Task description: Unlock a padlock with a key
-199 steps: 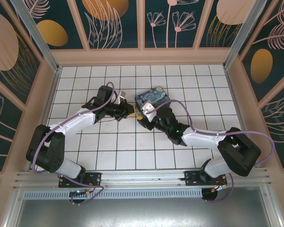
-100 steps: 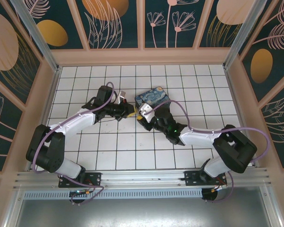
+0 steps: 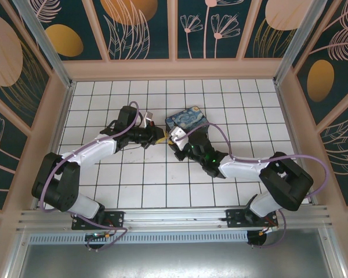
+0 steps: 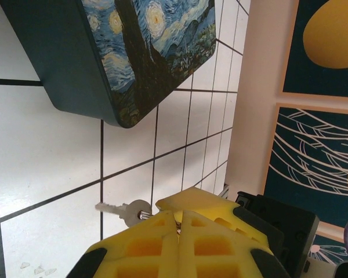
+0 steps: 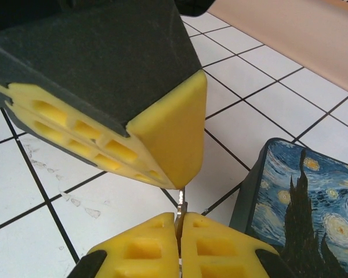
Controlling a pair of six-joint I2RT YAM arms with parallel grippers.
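Right tool [image 5: 180, 220] is closed, with the thin silver metal key [image 4: 124, 209] pinched edge-on at its tips. Left tool [image 4: 177, 217] is clamped fully together, tip against the key's round head. There's a metal glint in its seam, can't tell what. The two tools meet tip to tip over the white tiled worktop [image 3: 133, 179], just beside the blue-and-yellow swirl-painted box [image 3: 185, 119]. Key blade juts sideways, near the box corner, not touching it.

The key [image 4: 123, 211] — small, silvery, round-headed — shows its flat side; blade pointing left.
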